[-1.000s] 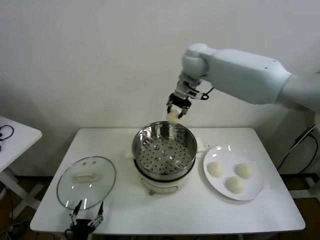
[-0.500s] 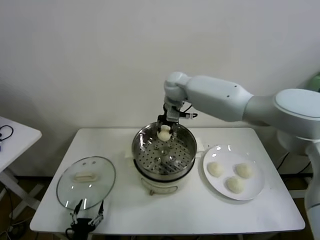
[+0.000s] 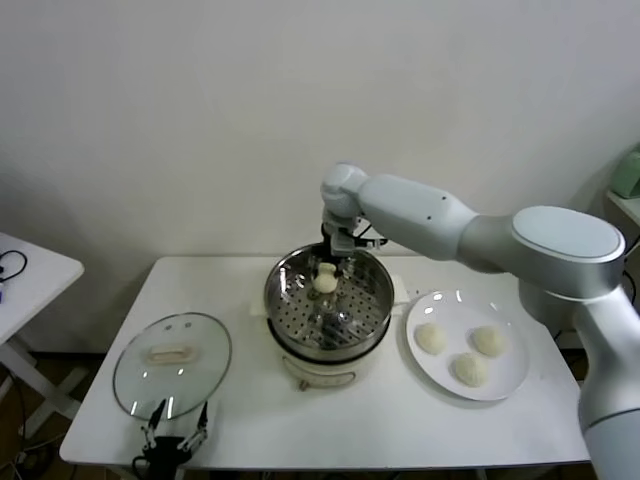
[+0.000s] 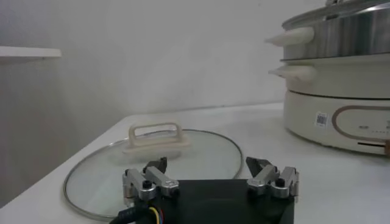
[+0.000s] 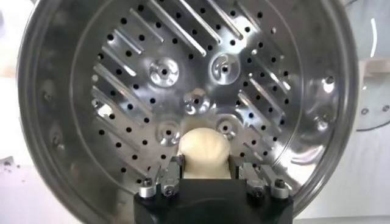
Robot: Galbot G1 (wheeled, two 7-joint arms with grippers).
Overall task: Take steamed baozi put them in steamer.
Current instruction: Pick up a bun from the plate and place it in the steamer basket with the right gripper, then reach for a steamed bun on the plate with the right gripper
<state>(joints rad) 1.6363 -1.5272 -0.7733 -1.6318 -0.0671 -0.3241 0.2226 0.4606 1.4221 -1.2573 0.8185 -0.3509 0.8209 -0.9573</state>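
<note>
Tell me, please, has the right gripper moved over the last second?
Yes. The right gripper, shut on a steamed baozi, has come down from above the steamer's rim to inside it, near the far wall.

Right gripper (image 3: 326,268) reaches forward and down, clamped; left gripper (image 4: 210,178) parked low, spread.
</note>
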